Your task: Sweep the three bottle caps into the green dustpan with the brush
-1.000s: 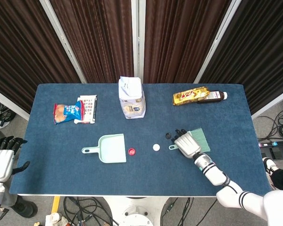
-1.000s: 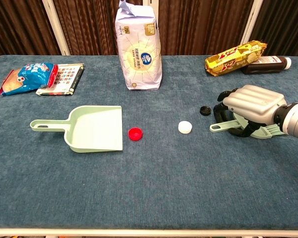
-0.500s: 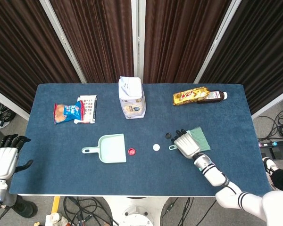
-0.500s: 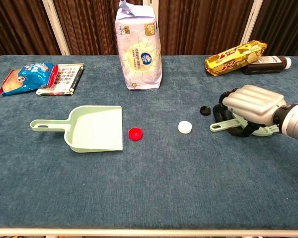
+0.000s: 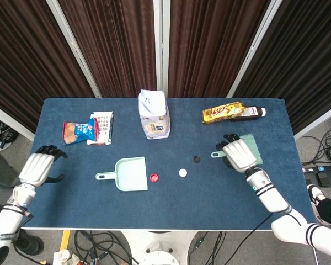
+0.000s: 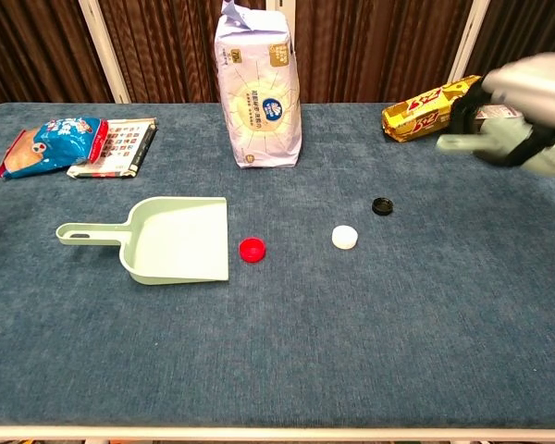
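Note:
The green dustpan (image 5: 131, 174) (image 6: 173, 240) lies left of centre with its mouth facing right. Just off its lip is a red cap (image 5: 154, 177) (image 6: 252, 250), then a white cap (image 5: 182, 173) (image 6: 345, 237) and a black cap (image 5: 197, 159) (image 6: 382, 206) further right. My right hand (image 5: 240, 155) (image 6: 527, 90) grips the green brush (image 5: 250, 145) (image 6: 462, 141), lifted off the table to the right of the black cap, handle pointing left. My left hand (image 5: 37, 168) hovers at the table's left edge, left of the dustpan handle, holding nothing, fingers apart. The chest view does not show it.
A white tissue pack (image 5: 153, 114) (image 6: 258, 85) stands at the back centre. A blue snack bag (image 5: 78, 132) (image 6: 46, 145) and a booklet (image 5: 103, 127) lie at the back left. A yellow biscuit pack (image 5: 223, 112) (image 6: 437, 109) and a brown bottle (image 5: 253, 113) lie at the back right.
My right hand has lifted the brush off the table and carried it up and to the right. My left hand has moved in over the table's left edge. The caps have stayed put.

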Controlling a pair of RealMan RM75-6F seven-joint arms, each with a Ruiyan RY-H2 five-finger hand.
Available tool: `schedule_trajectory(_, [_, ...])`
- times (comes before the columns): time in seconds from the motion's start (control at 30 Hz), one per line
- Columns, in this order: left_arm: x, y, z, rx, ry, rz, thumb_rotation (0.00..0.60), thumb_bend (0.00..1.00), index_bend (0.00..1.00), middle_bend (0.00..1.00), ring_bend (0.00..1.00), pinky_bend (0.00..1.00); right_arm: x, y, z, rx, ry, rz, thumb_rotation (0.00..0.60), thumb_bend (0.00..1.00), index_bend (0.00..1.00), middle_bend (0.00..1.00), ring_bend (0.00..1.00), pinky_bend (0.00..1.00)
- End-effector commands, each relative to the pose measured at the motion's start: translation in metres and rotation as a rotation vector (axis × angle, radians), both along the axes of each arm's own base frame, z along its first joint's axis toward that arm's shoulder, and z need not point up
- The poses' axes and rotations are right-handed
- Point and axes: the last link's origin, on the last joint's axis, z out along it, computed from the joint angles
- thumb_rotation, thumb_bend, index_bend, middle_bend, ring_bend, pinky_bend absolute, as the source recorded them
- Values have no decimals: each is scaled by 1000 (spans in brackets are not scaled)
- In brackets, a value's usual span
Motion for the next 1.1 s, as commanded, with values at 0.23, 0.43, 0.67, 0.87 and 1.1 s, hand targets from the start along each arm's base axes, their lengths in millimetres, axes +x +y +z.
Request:
schedule_trajectory(0.23, [36,37,-77,-181,38,-16,600,213,359,312,189,236,6,-9,36,-35,-19,-47,600,388,625,530,209,245])
schedule_trajectory(0.43, [51,35,-103,-206,80,-31,600,213,365,354,236,261,2,-8,33,-21,-15,-64,600,388,625,531,209,245])
schedule_trajectory(0.67, [68,22,-106,-189,104,-51,600,213,367,357,238,263,-3,-7,31,-16,-14,-73,600,388,626,530,209,245])
schedule_trajectory(0.87, [76,15,-92,-128,81,-34,600,213,359,357,238,263,-7,-7,30,-14,-13,-83,600,388,626,531,209,246])
schedule_trajectory(1.1, [88,8,-102,-179,70,-15,600,213,357,357,238,264,-11,-7,27,-3,-14,-89,600,388,626,531,209,248])
